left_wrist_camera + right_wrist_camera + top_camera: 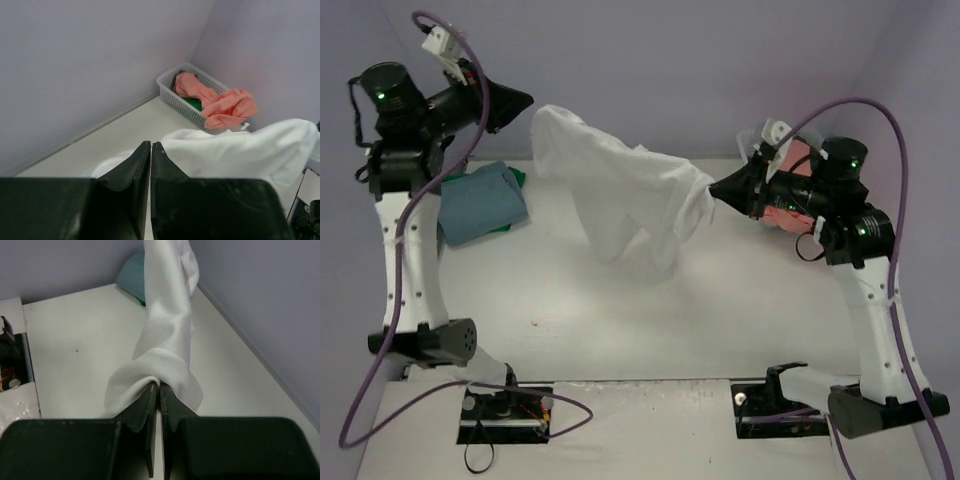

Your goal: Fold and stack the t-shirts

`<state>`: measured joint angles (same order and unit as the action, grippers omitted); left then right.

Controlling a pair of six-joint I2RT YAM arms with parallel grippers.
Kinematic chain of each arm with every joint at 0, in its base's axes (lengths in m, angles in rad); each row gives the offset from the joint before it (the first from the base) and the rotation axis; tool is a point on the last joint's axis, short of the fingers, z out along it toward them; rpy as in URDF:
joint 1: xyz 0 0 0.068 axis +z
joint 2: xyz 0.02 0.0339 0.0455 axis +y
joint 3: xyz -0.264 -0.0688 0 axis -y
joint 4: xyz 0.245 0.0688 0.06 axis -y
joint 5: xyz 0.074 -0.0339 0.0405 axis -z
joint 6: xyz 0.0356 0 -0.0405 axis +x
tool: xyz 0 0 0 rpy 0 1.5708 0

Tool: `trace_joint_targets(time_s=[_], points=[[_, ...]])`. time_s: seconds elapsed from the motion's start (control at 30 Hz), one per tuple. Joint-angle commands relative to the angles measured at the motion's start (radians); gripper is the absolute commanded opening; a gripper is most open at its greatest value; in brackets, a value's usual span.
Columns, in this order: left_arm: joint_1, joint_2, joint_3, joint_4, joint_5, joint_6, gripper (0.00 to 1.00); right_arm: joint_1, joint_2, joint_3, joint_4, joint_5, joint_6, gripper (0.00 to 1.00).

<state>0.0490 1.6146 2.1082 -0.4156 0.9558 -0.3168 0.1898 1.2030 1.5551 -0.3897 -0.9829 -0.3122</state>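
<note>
A white t-shirt hangs in the air from the right gripper only, its lower part drooping toward the table. My left gripper is shut, empty beside the shirt's upper left corner; the jaws are pressed together with cloth just beyond the tips. My right gripper is shut on the other end, where the white t-shirt bunches over the fingertips. A folded teal t-shirt lies at the back left on a green one.
A white mesh basket stands in the back right corner with a salmon pink t-shirt spilling over its rim and green cloth inside. Behind the right arm, the salmon t-shirt shows. Walls close the back and right sides.
</note>
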Motion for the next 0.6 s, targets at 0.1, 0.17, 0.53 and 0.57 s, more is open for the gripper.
trace_joint_targets(time_s=[0.1, 0.17, 0.53, 0.57], points=[[0.009, -0.26, -0.036, -0.077, 0.184, 0.041, 0.0, -0.023, -0.132, 0.051, 0.025, -0.161, 0.062, 0.0], [0.009, -0.334, -0.069, -0.092, 0.216, 0.073, 0.0, -0.023, -0.157, 0.053, 0.025, -0.174, 0.071, 0.0], [0.008, -0.383, -0.365, 0.0, 0.253, 0.068, 0.0, -0.029, -0.073, -0.067, 0.026, -0.266, 0.039, 0.0], [0.006, -0.372, -0.385, 0.012, 0.248, 0.068, 0.0, -0.03, -0.047, -0.067, 0.025, -0.258, 0.03, 0.0]])
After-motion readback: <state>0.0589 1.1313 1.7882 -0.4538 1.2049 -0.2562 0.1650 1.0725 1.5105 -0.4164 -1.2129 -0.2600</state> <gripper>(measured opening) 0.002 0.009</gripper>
